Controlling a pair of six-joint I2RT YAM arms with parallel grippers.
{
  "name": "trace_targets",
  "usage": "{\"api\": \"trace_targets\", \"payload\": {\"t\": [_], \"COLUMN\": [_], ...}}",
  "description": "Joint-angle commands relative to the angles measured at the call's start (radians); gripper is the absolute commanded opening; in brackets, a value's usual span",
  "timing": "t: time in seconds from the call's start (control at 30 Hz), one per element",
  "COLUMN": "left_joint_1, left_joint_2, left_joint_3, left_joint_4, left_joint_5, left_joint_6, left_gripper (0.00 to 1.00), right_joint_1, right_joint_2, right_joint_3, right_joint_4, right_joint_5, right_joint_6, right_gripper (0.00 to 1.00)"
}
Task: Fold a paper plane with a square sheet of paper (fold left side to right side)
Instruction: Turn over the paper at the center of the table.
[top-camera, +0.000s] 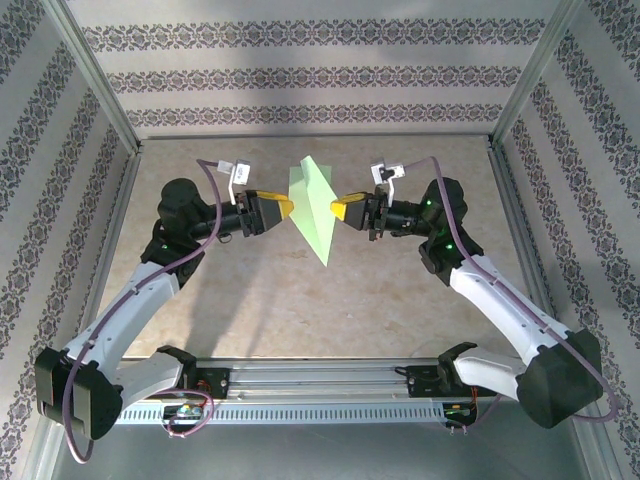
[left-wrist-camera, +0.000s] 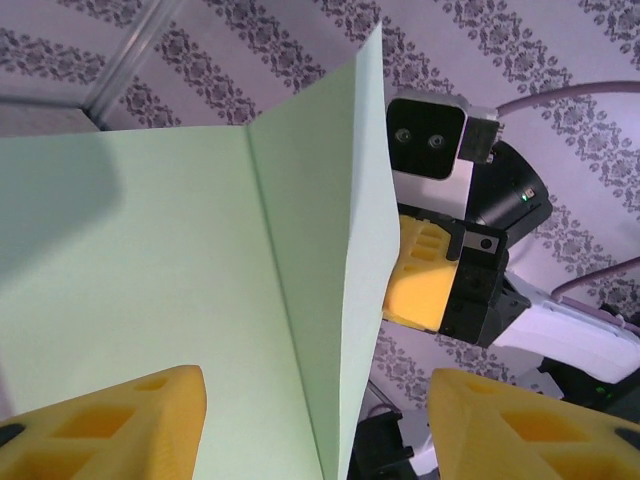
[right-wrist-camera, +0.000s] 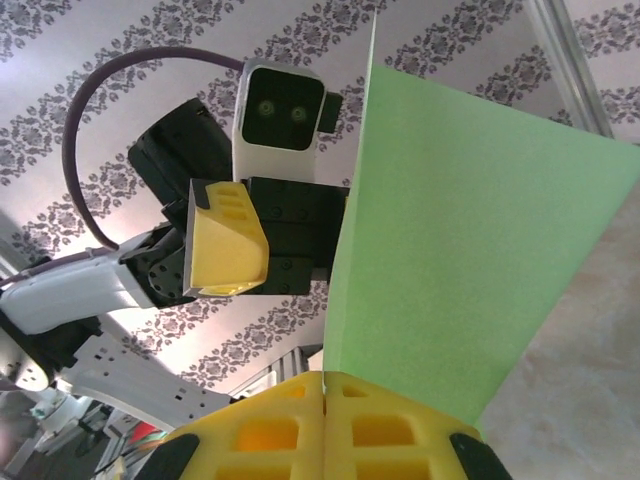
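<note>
Square sheet of paper is off the bench, held upright in the air over its middle between the two arms, already bent along a crease into a shallow V. Right gripper has its jaws pressed together, pinching the sheet's right-hand edge from the side. Left gripper has its jaws spread, one on each side of the creased edge, not gripping it as far as I can tell. Step in hand looks like passing the sheet from the right gripper to the left. To do it well, the left jaws should close on the free left flap near its outer edge, not on the crease. The right pinch should stay firm so the thin paper can't swing or slip. Then let go with the right gripper and keep the sheet held in the air with the left.
</note>
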Motion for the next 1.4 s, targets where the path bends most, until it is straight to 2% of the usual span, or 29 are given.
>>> {"api": "trace_targets", "payload": {"t": [0.0, 0.17, 0.33, 0.67, 0.8, 0.93, 1.07, 1.2, 1.27, 1.37], "left_joint_1": [-0.023, -0.052, -0.081, -0.093, -0.093, -0.094, -0.095, -0.097, -0.097, -0.098], "left_joint_2": [0.008, 0.039, 0.062, 0.060, 0.055, 0.051, 0.049, 0.051, 0.051, 0.052], "left_joint_3": [0.043, 0.056, 0.074, 0.079, 0.077, 0.074, 0.070, 0.073, 0.074, 0.077], "left_joint_4": [0.022, 0.026, 0.011, -0.022, -0.024, -0.018, -0.001, 0.006, 0.006, 0.003], "left_joint_5": [0.014, 0.007, 0.003, -0.035, -0.045, -0.053, -0.060, -0.060, -0.060, -0.061], "left_joint_6": [0.030, 0.036, 0.055, 0.084, 0.086, 0.084, 0.077, 0.072, 0.073, 0.075], "left_gripper": [0.61, 0.58, 0.49, 0.14, 0.05, 0.03, 0.02, 0.02, 0.02, 0.02], "right_joint_1": [0.019, 0.041, 0.052, 0.055, 0.048, 0.025, -0.007, -0.017, -0.008, 0.027], "right_joint_2": [0.015, 0.035, 0.051, 0.056, 0.044, -0.001, -0.088, -0.132, -0.134, -0.122], "right_joint_3": [0.031, 0.037, 0.039, 0.023, 0.013, -0.016, -0.082, -0.143, -0.164, -0.172], "right_joint_4": [0.063, 0.074, 0.085, 0.091, 0.081, 0.050, -0.026, -0.067, -0.062, -0.055], "right_joint_5": [-0.020, -0.017, -0.014, 0.010, 0.027, 0.063, 0.144, 0.173, 0.172, 0.174], "right_joint_6": [0.008, 0.016, 0.024, 0.042, 0.052, 0.043, -0.002, 0.000, 0.013, 0.015], "right_gripper": [0.00, 0.00, 0.00, 0.01, 0.09, 0.22, 0.46, 0.64, 0.72, 0.77]}}
